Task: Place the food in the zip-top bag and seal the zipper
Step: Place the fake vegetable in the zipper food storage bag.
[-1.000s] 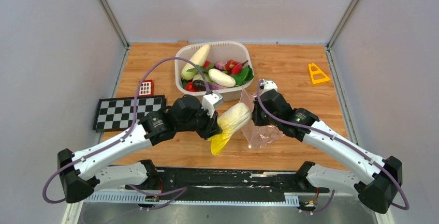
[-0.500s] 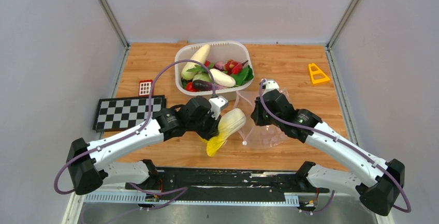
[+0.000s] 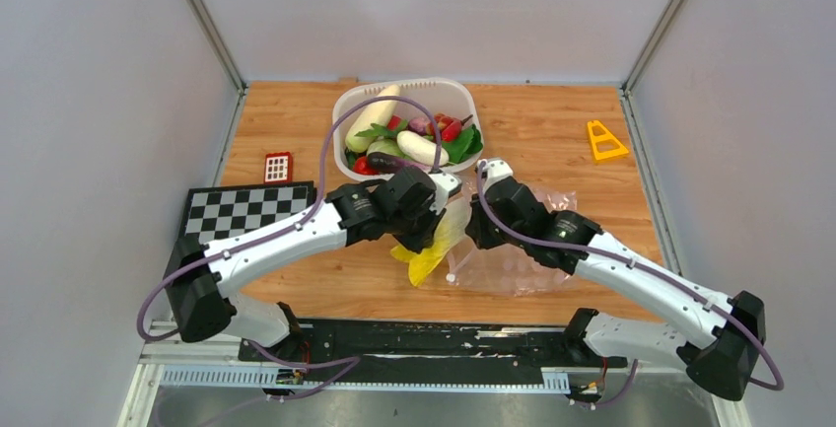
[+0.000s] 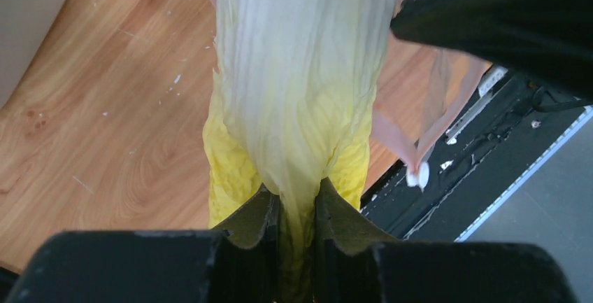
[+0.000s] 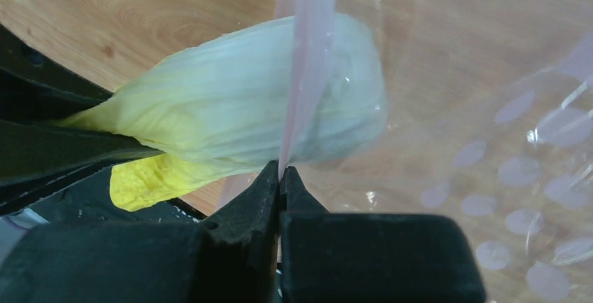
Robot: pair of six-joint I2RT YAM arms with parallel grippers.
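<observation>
Insertion is in hand: left jaws clamp the yellow cabbage (image 4: 301, 86), its white tip entering the zip-top bag (image 3: 513, 264) at three o'clock. Right jaws pinch the zipper (image 5: 306, 58). Next, push deeper and release.

a wooden table (image 3: 552, 121) lies between plain grey walls (image 3: 108, 72), and a white plastic tub (image 3: 426, 82) stands at its far middle. on the left side lies a flat black-and-white checkerboard (image 3: 237, 210), with a small red block (image 3: 278, 167) bearing a white grid just beyond it, touching the board. a small orange triangular frame (image 3: 604, 140) sits well apart near the far right corner, and a black rail (image 3: 444, 338) runs along the near edge.
</observation>
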